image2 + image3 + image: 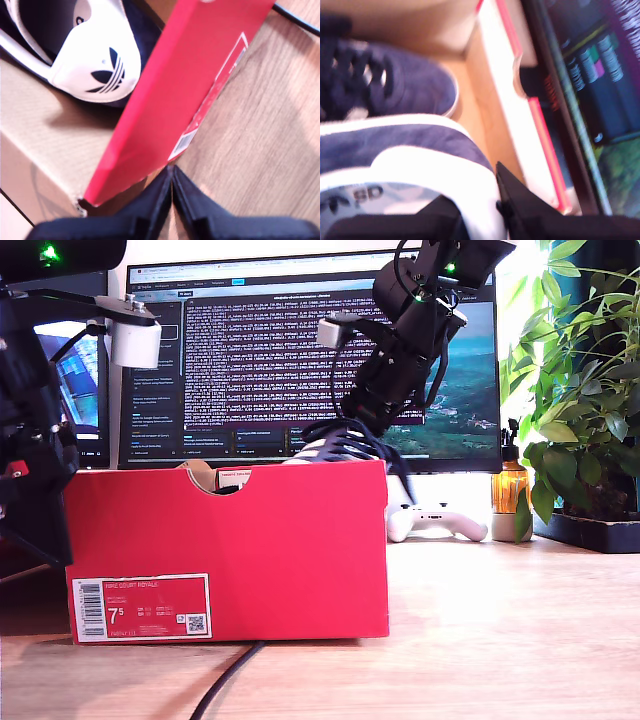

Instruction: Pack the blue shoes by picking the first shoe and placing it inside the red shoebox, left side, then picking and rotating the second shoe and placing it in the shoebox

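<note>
A wooden surface (500, 620) carries the red shoebox (230, 540), a monitor (270, 350) behind it. One blue shoe (405, 85) lies inside the box. My second gripper (485, 210), above the box, is clamped on the second shoe (410, 155). My first gripper (171, 200) hangs beside the box's outer wall, jaws together.

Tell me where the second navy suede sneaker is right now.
The navy sneaker hangs from my second gripper, above the red cardboard shoebox's end at the exterior view's right, before the monitor.
</note>
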Robot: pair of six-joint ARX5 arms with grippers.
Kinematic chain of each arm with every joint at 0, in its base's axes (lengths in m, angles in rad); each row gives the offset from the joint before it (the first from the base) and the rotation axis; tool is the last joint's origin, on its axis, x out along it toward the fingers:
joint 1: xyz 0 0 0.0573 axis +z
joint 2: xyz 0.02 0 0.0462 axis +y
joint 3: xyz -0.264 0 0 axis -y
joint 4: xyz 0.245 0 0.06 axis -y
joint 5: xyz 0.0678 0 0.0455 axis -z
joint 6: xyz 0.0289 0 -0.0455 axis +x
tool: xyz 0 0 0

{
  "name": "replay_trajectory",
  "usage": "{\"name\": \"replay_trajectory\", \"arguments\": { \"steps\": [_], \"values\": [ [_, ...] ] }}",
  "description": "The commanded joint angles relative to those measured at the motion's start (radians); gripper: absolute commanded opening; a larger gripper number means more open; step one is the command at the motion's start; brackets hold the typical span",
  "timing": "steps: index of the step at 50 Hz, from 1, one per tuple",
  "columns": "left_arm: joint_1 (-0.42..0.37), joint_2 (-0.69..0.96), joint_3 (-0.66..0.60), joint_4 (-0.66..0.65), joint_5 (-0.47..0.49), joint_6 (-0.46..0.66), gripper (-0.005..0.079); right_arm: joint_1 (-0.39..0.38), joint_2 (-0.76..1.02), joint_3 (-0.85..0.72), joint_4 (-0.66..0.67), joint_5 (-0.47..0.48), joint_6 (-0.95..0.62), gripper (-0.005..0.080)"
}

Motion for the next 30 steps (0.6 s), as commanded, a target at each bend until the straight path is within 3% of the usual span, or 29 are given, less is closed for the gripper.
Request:
{"name": "replay_trajectory", "arguments": {
  "steps": [1,19,24,30],
  "values": [
    [-0.003,0.016,0.005,0.003,0.003,-0.006,-0.0019,0.026,0.011,0.02,-0.01,0.019,-0.031,-0.0013],
    [-0.003,0.016,0.005,0.003,0.003,-0.006,-0.0019,0.09,0.012,0.02,-0.031,0.14,-0.038,-0.0009],
    [-0.003,0.016,0.005,0.003,0.002,-0.006,-0.0019,0.104,0.012,0.02,-0.045,0.174,-0.031,0.0064],
    [-0.003,0.016,0.005,0.002,0.003,-0.006,-0.0019,0.114,0.012,0.02,-0.05,0.208,-0.031,0.0224]
  ]
}}
